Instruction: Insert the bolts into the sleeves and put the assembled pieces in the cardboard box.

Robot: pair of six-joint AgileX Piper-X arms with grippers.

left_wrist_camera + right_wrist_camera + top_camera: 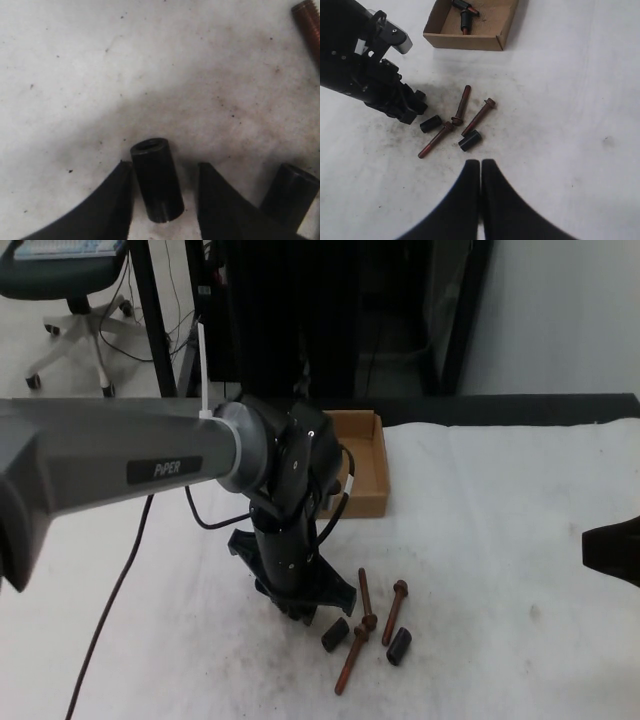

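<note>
My left gripper [164, 166] is down at the bench, open. A black sleeve [156, 180] lies in the gap between its fingers [111, 210], which do not touch it. A second black sleeve [291, 196] lies just past one finger. Three rusty bolts [479, 117] lie loose beside the sleeves [470, 140] on the white bench, one of them [352, 658] nearest the front edge. The cardboard box [492, 41] stands behind them and holds assembled bolt-and-sleeve pieces [465, 19]. My right gripper [481, 162] hovers shut, with nothing in it, to the right of the parts.
In the high view the left arm [120, 465] crosses the left half and hides part of the box [362, 455]. The right gripper [612, 550] is at the right edge. White bench [500, 540] lies open to the right of the parts. An office chair [70, 300] stands beyond the bench.
</note>
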